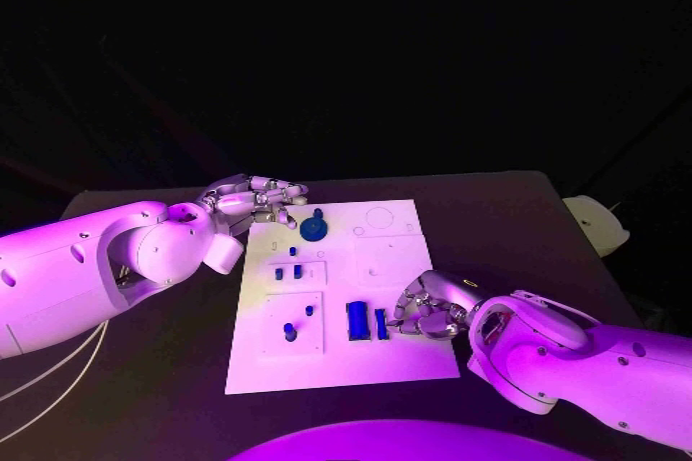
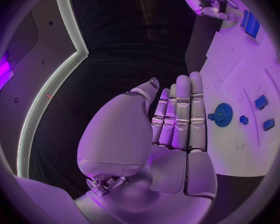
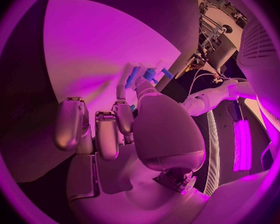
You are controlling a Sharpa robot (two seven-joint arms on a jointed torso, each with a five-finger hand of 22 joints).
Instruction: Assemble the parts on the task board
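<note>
On the black table lies the white board. The left hand waits empty, fingers straight together, beside the blue gear; the right hand curls near the blue bars, its grip unclear.

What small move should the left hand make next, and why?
Probably a short reach onto the blue gear. The left hand sits at the task board's far edge with straight fingers holding nothing, and the gear lies just beside them.
</note>
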